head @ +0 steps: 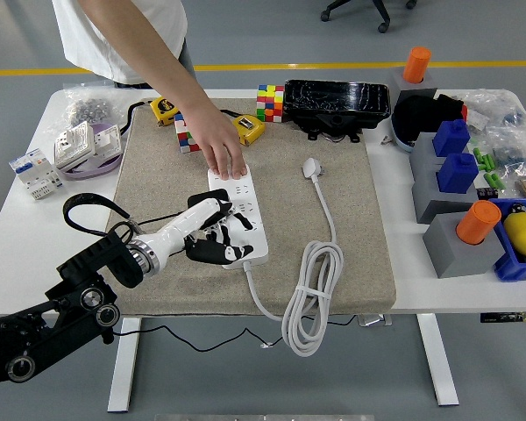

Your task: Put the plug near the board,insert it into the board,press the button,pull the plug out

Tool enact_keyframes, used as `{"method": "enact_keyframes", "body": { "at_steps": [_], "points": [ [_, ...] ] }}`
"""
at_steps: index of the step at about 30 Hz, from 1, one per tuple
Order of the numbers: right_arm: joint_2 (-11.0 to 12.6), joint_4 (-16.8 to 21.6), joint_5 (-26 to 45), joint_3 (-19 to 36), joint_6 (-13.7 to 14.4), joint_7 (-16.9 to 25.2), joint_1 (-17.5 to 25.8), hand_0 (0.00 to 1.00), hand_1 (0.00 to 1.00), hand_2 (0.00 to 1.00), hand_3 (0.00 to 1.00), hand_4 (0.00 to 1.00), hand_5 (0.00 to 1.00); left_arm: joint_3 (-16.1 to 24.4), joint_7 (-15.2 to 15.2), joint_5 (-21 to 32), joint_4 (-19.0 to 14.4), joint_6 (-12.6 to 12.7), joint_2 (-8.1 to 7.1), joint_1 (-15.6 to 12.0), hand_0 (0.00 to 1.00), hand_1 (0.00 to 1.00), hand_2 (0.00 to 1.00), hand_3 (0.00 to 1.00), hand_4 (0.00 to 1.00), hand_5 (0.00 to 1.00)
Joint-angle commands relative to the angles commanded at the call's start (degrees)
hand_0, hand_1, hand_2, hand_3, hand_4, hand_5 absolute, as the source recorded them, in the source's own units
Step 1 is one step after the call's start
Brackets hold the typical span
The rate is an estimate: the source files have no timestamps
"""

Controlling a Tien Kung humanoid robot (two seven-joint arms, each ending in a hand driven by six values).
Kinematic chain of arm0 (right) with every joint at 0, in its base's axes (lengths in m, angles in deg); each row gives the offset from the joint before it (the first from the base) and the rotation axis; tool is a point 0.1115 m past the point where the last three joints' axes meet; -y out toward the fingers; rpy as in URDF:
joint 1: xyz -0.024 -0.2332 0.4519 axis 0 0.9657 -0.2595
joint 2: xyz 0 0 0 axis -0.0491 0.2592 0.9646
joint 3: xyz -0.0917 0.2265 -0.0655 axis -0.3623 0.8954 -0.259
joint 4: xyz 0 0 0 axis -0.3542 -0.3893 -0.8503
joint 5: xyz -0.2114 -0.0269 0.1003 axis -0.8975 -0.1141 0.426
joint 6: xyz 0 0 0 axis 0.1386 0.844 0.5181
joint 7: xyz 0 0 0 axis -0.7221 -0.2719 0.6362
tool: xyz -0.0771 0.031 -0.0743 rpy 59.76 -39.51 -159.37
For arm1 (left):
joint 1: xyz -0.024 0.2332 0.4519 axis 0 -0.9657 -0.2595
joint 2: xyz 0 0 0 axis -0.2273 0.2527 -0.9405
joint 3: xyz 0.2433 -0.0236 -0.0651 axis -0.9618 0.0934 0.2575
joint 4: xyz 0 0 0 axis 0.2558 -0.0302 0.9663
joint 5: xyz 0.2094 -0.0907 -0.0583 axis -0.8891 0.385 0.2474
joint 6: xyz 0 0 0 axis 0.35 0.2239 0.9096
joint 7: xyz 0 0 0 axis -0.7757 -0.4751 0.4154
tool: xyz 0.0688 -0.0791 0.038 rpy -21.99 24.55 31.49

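Head view shows the robot's left hand (212, 239) lying over the near half of the white power board (238, 217) on the tan mat (351, 237), its dark fingers (223, 254) spread across the sockets; whether a black plug sits under the palm I cannot tell. A person's hand (221, 151) presses down the board's far end to steady it, while the board's own white plug (312, 167) lies loose on the mat just to the right. My reading is that insertion or the button press is in hand, and the next move calls for a firm downward push without shoving the board along the surface (17, 228).
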Motion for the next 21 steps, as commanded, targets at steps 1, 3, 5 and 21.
{"method": "enact_keyframes", "body": {
  "at_steps": [1,3,5,21],
  "points": [
    [-0.1,0.0,0.0,0.2,0.0,0.0,0.0,0.681,0.687,0.693,0.600,0.937,0.532,0.0,-0.4,-0.2,0.0,-0.2,0.05,0.0,0.163,0.078,0.191,0.622,0.758,0.220],
    [-0.1,0.0,0.0,0.4,0.0,0.0,0.0,0.681,0.687,0.693,0.600,0.937,0.532,0.0,-1.2,-0.5,0.1,-0.7,0.12,0.1,0.163,0.078,0.191,0.622,0.758,0.220],
    [-0.2,0.0,0.0,0.7,0.0,0.0,-0.1,0.681,0.687,0.693,0.600,0.937,0.532,0.0,-2.7,-0.9,0.3,-1.6,0.20,0.4,0.163,0.078,0.191,0.622,0.758,0.220],
    [-0.6,-0.1,-0.2,2.2,0.1,0.0,-0.6,0.681,0.688,0.695,0.600,0.937,0.532,-1.0,-5.3,-1.5,0.9,-3.1,0.79,1.0,0.108,0.049,0.134,0.651,0.773,0.216]
  ]
}}
